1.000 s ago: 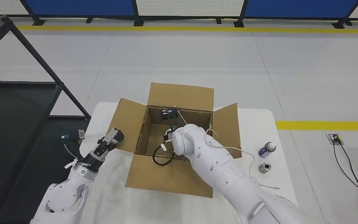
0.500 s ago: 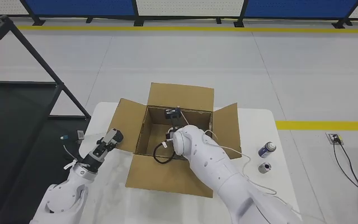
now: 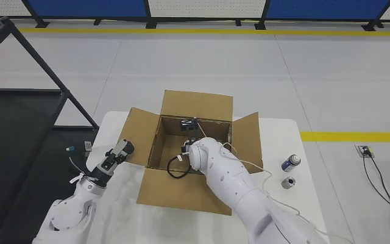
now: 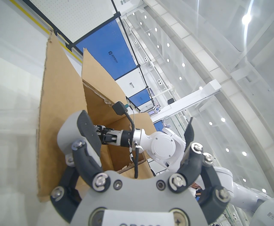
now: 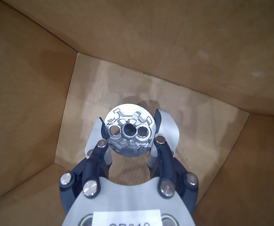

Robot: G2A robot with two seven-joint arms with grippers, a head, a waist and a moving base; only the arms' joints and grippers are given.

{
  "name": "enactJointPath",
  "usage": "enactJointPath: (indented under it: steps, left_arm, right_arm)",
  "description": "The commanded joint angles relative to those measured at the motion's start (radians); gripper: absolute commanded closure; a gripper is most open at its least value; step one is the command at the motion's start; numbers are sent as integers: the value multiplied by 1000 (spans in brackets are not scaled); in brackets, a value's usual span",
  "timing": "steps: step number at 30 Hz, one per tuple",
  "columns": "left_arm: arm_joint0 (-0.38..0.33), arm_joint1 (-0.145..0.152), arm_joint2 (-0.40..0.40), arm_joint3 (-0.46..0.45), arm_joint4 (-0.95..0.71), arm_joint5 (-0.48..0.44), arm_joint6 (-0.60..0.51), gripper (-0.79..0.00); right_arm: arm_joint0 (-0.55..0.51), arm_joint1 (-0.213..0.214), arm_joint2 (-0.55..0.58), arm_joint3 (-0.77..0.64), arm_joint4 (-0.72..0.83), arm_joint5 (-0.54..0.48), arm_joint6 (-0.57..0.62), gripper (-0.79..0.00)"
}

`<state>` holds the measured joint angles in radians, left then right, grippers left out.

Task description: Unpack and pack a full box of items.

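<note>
Gripping a metal disc (image 5: 128, 133) by both edges, right gripper (image 5: 130, 128) hangs low inside the box (image 5: 149, 42). Left gripper (image 4: 137, 126) is spread wide beside the box's flap. Bottle (image 3: 290, 162) & small cylinder (image 3: 287, 182) sit out on the table (image 3: 122, 201). Prob. unpacking's nearly done, repacking all left.

floor (image 3: 183, 61) pale grey | yellow lines (image 3: 341, 136) | blue panels (image 3: 85, 7) behind | ceiling spotlights (image 4: 246, 19)

White table (image 3: 131, 207); black frame (image 3: 61, 91); yellow floor line (image 3: 347, 136).
</note>
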<state>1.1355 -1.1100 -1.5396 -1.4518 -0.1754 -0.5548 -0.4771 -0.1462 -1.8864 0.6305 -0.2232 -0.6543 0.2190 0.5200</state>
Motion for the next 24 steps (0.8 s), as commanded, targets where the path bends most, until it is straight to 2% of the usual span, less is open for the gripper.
enactJointPath:
  steps: [1,4,6,13,24]
  left_arm:
    - [-1,0,1,1,0,0,-1,-785]
    - [-3,0,1,2,-3,-1,0,-785]
    - [-4,0,2,4,-3,2,0,-785]
    - [-7,0,2,5,-5,1,-4,-785]
    - [-24,0,15,4,2,18,-15,-785]
  right_arm:
    - [2,-2,2,6,-3,-2,1,-603]
    - [5,-4,7,13,-3,-9,1,-714]
    - [7,-5,9,16,-5,-15,-2,-748]
    - [4,-2,23,20,-7,-53,-20,-785]
    - [-12,18,45,-20,-27,-105,-88,-763]
